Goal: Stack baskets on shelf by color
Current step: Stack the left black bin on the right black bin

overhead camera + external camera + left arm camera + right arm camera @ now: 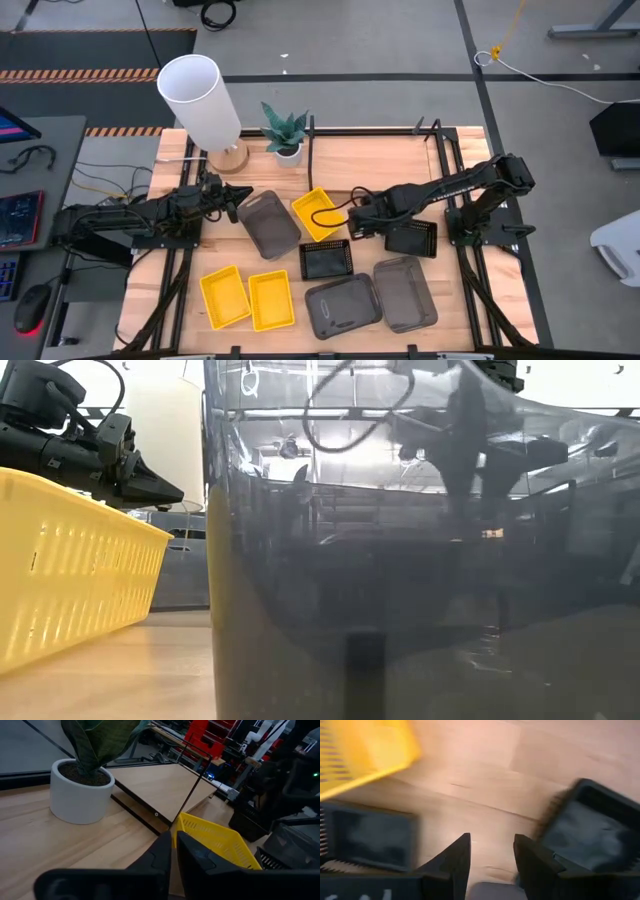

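Observation:
My left gripper (238,198) (174,837) is shut and hovers beside the far end of a dark grey basket (268,222), touching nothing. My right gripper (354,218) (491,844) is open over bare table, between a yellow basket (318,212) (362,750) and two black perforated baskets (326,260) (412,237). Two more yellow baskets (225,295) (272,300) and two more grey baskets (342,305) (405,293) lie flat near the table's near edge. A third black basket is not visible. The shelf (370,160) (160,785) carries nothing.
A white plant pot (288,152) (80,790) and a white lamp (200,95) stand at the far left of the table. A grey basket (400,560) fills most of the low view, with a yellow basket (70,580) beside it. Black shelf bars (440,150) border the board.

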